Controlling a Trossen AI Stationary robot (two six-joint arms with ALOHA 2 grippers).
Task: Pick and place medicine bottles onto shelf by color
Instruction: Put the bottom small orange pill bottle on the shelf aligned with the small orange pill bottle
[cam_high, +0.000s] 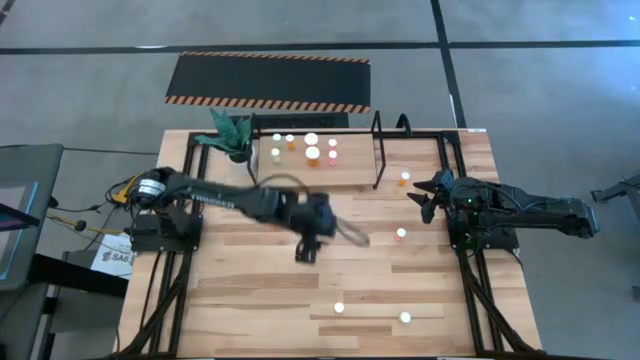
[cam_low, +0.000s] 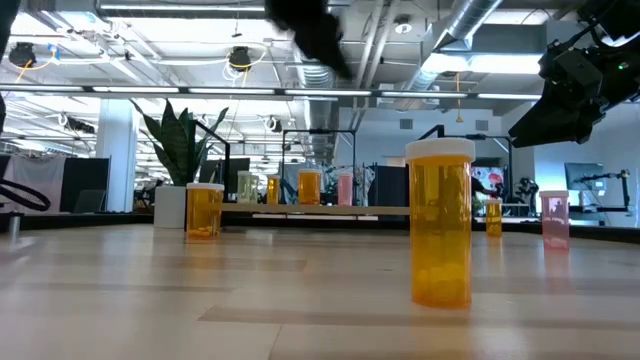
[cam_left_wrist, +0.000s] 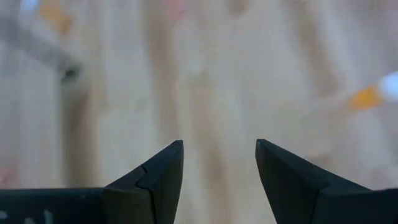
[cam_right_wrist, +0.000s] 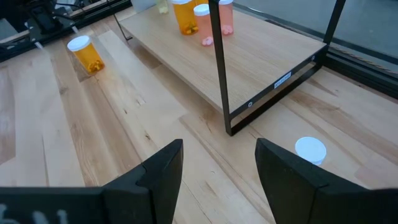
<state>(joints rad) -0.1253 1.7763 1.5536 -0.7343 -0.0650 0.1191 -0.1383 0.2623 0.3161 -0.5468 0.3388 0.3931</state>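
The shelf, a light wooden board with black hoop uprights, stands at the table's far side. Several bottles with white caps stand on its left half; they also show in the low view. Loose bottles stand on the table: one by the shelf's right upright, one mid-right, two near the front. My left gripper hovers open and empty over the table's middle. My right gripper is open and empty, right of the bottle by the upright.
A green plant in a white pot stands at the shelf's left end. A black hazard-striped mat lies beyond the table. Black frame rails run along both table sides. An orange bottle stands close to the low camera.
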